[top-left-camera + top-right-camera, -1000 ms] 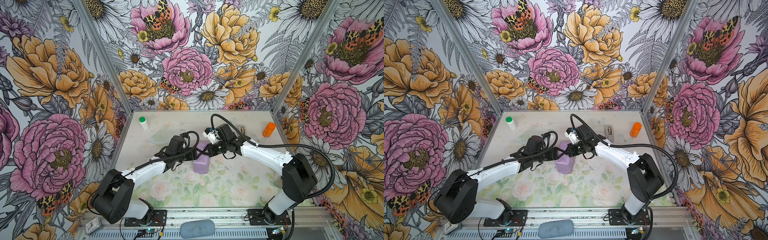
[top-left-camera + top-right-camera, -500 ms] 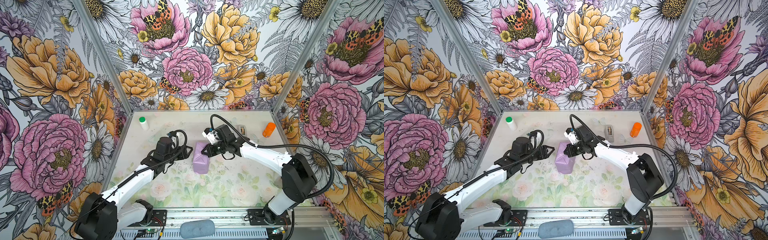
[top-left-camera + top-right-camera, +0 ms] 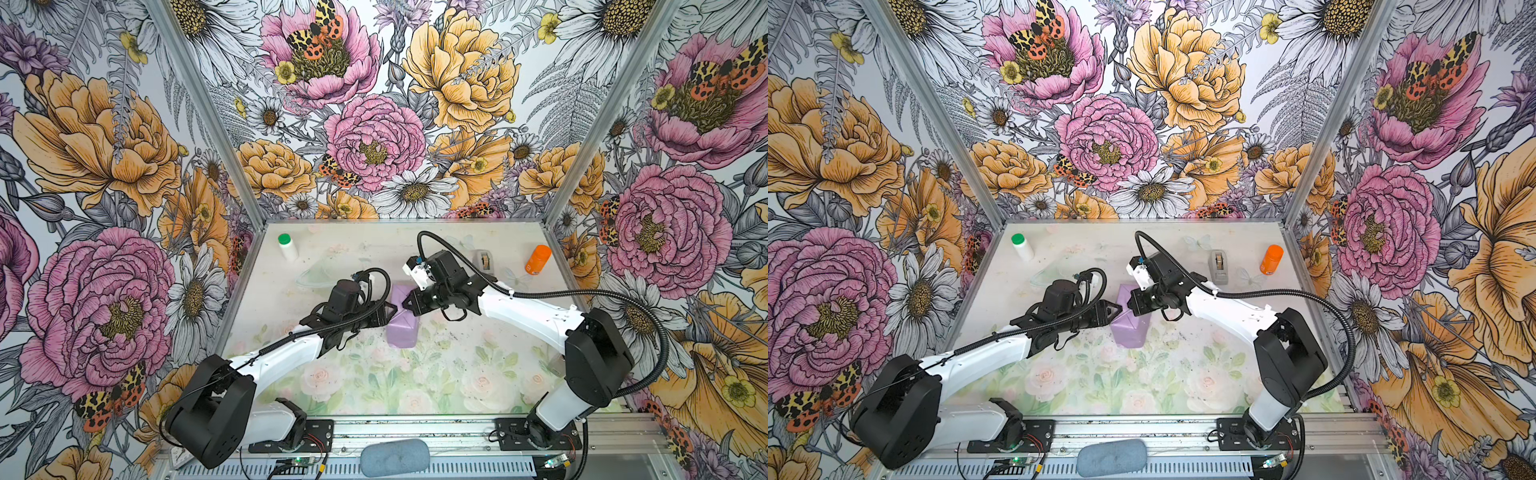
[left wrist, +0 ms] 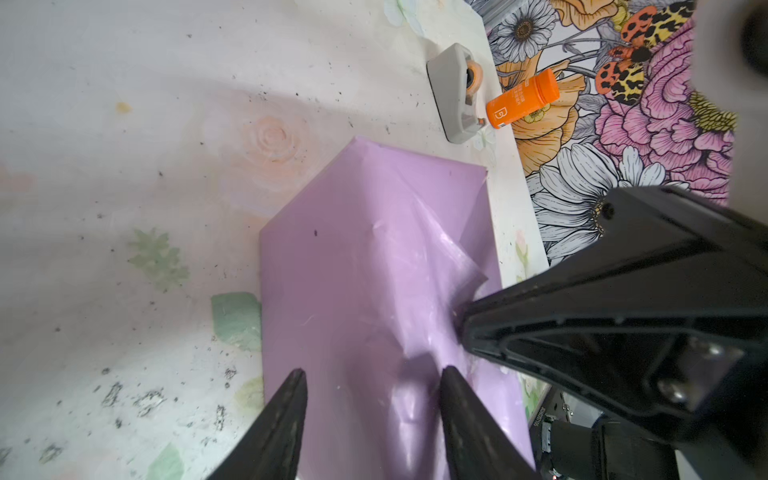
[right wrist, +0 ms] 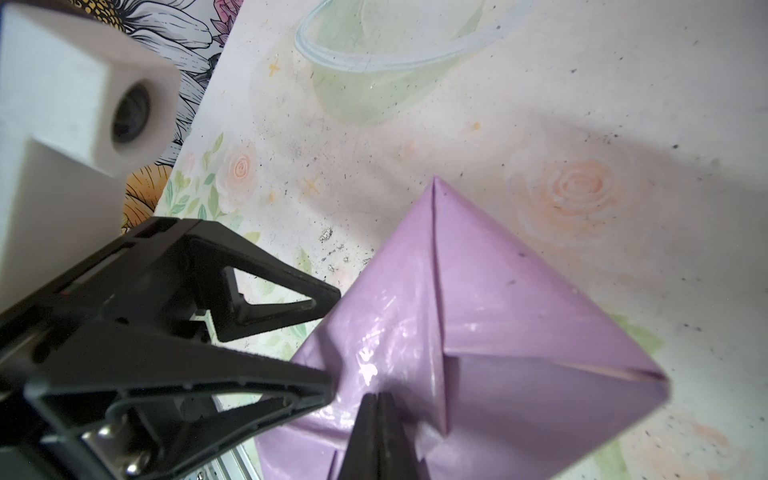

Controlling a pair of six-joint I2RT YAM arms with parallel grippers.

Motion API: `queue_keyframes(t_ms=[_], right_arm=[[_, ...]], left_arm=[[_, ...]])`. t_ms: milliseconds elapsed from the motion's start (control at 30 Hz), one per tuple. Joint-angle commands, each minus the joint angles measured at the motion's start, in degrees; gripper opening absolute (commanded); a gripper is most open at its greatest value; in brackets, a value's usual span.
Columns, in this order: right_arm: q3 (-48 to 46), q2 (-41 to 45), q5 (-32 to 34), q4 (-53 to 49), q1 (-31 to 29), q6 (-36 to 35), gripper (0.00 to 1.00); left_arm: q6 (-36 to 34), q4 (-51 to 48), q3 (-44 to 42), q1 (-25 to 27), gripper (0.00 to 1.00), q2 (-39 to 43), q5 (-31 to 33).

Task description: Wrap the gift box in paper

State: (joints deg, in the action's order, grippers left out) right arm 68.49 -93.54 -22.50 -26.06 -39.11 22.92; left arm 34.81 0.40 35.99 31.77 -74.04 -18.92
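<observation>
The paper is a lilac sheet folded round a low block in the middle of the table. The gift box itself is hidden under it. My left gripper is open, its two fingers hovering over the parcel's top by its left edge. My right gripper is shut, and its closed tips rest on the glossy top of the paper from the far right side. The two grippers nearly meet, with the right gripper's finger just beside my left jaws.
A grey tape dispenser and an orange bottle stand at the back right. A white bottle with a green cap stands at the back left. A grey pad lies on the front rail.
My left arm, drawn back to the left half a second ago, has returned to the parcel with its jaws a little narrower. The right gripper has stayed shut on the parcel's top.
</observation>
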Motion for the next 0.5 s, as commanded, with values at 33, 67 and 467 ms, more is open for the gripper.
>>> queue_keyframes(t_ms=[33,67,467], right_arm=[[0.83,-2.8,3.86,-4.61,-1.21,-0.53,0.0],[1.2,-3.33,4.16,-4.61,-1.48,-0.53,0.0],[4.91,-7.71,7.38,-4.61,-3.07,0.96,0.0]], left_arm=[[0.43,-0.41,-1.34,0.45,0.52,-1.29,0.27],[0.44,-0.43,-1.36,0.54,0.52,-1.16,0.41],[0.13,-1.18,-1.62,0.8,0.52,0.1,0.85]])
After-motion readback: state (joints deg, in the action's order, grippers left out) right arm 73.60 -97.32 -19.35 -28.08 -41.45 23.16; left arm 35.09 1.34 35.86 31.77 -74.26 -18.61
